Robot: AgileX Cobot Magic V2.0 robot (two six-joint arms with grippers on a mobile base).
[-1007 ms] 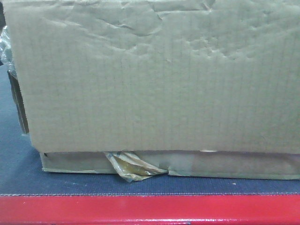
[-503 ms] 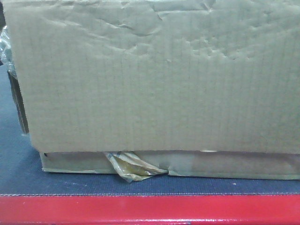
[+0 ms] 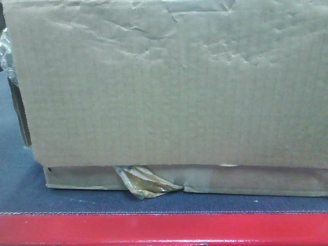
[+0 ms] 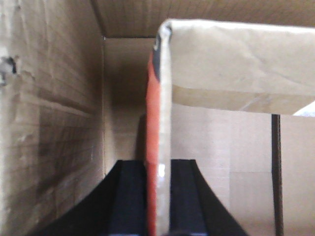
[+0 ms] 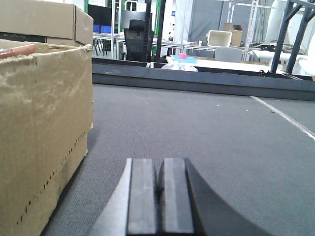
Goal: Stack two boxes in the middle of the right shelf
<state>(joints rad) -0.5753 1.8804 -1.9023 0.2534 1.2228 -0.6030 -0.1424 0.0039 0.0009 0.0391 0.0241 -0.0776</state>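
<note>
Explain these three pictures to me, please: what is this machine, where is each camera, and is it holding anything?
It is a robot with two arms, each ending in a two-fingered gripper. One camera looks forward from the body. It sees a big brown cardboard box on a dark felt surface with a red front edge, and tape peeling at the box's bottom. The left wrist camera shows the left gripper inside a box, its black fingers pinching a cardboard flap with a red side. The right wrist camera shows the right gripper closed on nothing, low over the felt, with a box wall to its left.
</note>
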